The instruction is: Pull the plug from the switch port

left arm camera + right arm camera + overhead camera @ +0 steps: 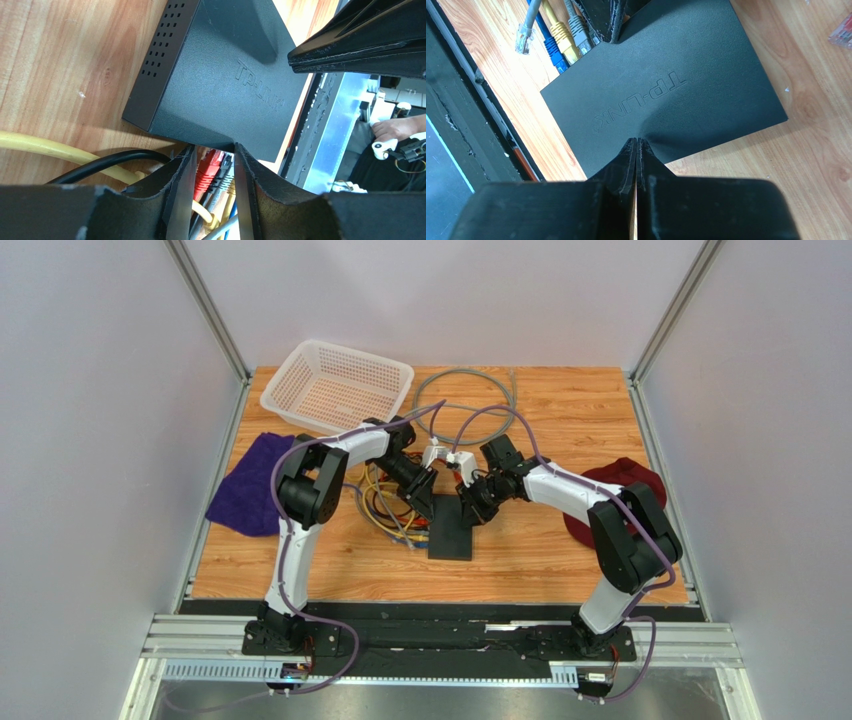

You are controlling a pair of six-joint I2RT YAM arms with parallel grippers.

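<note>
Now bracing the TP-LINK switch (450, 532), flat on the wooden table (560, 540), with the right gripper (636, 145), fingers pressed together on its top. Straddling the red plug (209, 172) at the switch's socket edge with the left gripper (214, 155), fingers apart. Next: close on that plug, depress its latch, draw straight away from the switch.

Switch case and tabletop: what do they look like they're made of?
Switch: probably painted sheet metal, matte black. It has a fine grained texture, a logo pressed into the top and rows of small vent holes on one side. Tabletop: wood or wood-look laminate, can't tell which. It shows orange-brown grain with knots and a slight sheen.
</note>
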